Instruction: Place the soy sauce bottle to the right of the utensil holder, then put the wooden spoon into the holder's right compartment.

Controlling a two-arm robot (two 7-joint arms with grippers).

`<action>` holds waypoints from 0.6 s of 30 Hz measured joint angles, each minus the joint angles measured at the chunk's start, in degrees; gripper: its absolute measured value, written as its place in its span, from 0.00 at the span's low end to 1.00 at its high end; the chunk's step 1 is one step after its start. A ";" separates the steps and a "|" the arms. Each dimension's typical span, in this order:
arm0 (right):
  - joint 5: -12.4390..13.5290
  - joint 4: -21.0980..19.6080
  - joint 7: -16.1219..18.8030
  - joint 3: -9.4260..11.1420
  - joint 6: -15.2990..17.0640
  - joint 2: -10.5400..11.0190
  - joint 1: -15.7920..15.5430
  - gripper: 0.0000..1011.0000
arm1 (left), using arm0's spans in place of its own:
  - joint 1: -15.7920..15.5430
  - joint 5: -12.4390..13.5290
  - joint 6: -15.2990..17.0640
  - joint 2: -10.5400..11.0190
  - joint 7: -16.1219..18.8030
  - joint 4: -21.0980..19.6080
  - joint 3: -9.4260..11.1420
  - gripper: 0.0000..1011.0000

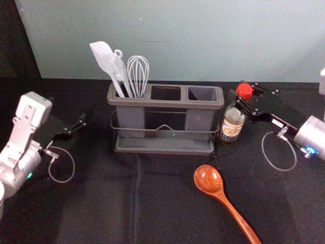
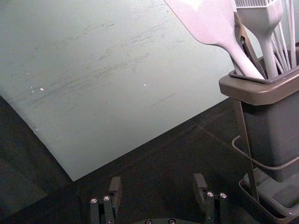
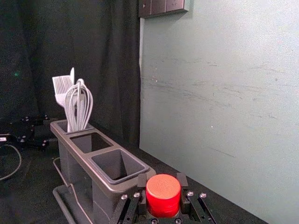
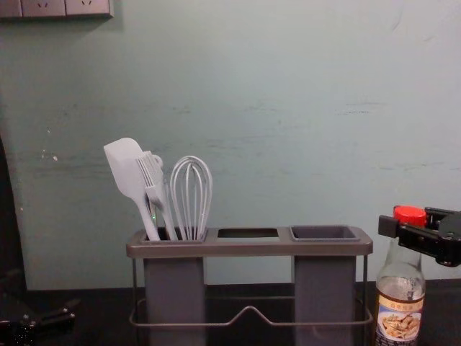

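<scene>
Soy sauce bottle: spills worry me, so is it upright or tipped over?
Upright: the soy sauce bottle stands right of the utensil holder, its red cap on top and label below.

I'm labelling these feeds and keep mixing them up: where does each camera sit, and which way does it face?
Left wrist: looks past the open left gripper at the wall and utensil holder.
Right wrist: looks past the right gripper, on the soy sauce bottle, along the holder.
Head: forward and down over holder and wooden spoon; both arms show.
Chest: low, forward, holder side-on; grippers at both edges.
Head and chest share holder, bottle and whisk.
</scene>
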 joint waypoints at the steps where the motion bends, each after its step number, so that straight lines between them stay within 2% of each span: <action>1: 0.11 0.04 0.02 0.08 -0.01 -0.03 -0.08 0.38 | 0.00 0.00 0.00 0.00 0.00 0.00 0.00 0.99; 18: 0.59 -0.43 -0.21 0.99 -0.06 -0.12 -1.77 0.38 | 0.00 0.00 0.00 0.00 0.00 0.00 0.00 0.99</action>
